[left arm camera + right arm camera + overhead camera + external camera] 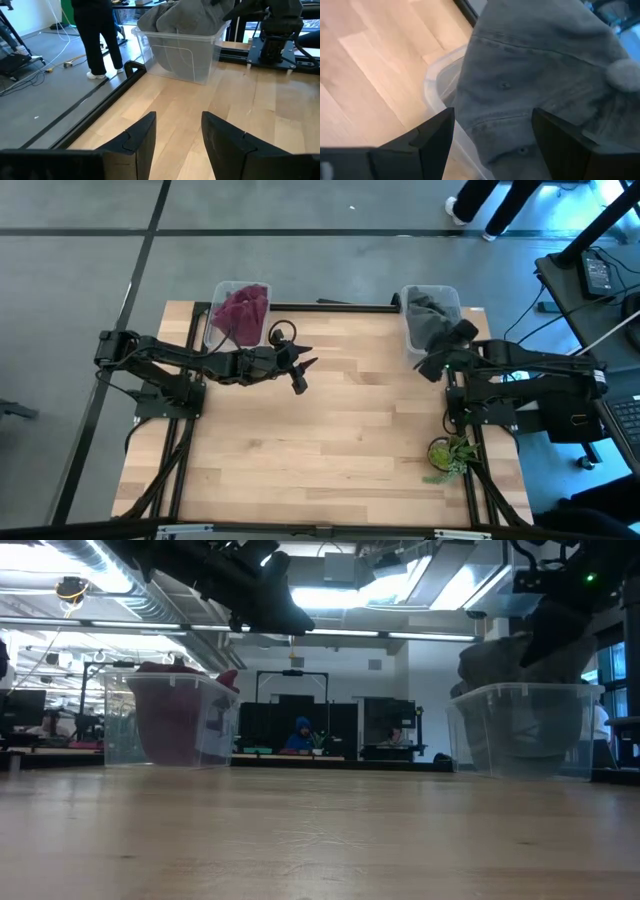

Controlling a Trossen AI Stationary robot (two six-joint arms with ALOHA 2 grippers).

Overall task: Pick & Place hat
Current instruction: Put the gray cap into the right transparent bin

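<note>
— How much room do I have on the table (330, 430)?

— Plenty. The whole middle and near stretch of wood lies bare; my left gripper (300, 370) hangs over it with nothing below.

— And what blocks me?

— Two bins along the far edge: the left bin (225, 330) heaped with maroon cloth, the right bin (415, 330) heaped with grey hats (545, 75). A small plant (447, 455) sits at the near right corner.

Grey hats (430, 318) heaped, crumpled, in clear bin (452, 296) at counter's 1 o'clock; maroon hats (242, 312) piled in clear bin (222, 288) at 11 o'clock.
</note>
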